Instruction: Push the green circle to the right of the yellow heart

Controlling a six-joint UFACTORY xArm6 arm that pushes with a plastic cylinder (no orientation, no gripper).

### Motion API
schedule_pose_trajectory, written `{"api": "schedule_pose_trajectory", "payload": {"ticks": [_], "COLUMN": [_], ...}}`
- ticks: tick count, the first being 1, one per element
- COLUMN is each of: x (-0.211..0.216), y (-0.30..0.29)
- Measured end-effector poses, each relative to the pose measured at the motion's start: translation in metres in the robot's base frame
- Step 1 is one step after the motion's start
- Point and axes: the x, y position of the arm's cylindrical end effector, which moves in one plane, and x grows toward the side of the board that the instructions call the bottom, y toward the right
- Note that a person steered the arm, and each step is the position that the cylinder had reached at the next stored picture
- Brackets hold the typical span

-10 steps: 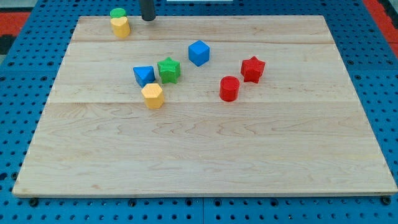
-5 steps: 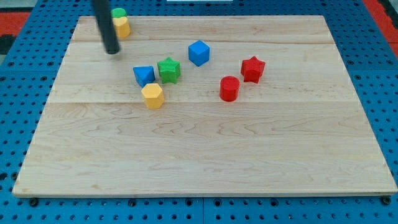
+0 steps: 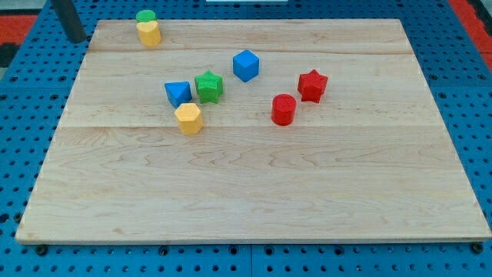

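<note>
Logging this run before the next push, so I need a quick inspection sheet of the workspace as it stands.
Surface: wooden board, flat.
Job's things: green circle touching the yellow heart, just above it in the view, near the board's top-left corner.
Clutter: blue block, green star, yellow hexagon, blue cube, red cylinder, red star.
Pincer: none; my tip sits off the board, left of the heart.
Cables: nothing seen.
Surroundings: blue perforated base.
</note>
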Motion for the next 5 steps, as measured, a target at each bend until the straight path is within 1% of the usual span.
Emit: {"api": "schedule_pose_trajectory", "payload": {"ticks": [2, 3, 4, 5], "x": [-0.032, -0.041, -0.041, -0.041], "y": [0.002, 0.015, 0.022, 0.053]}}
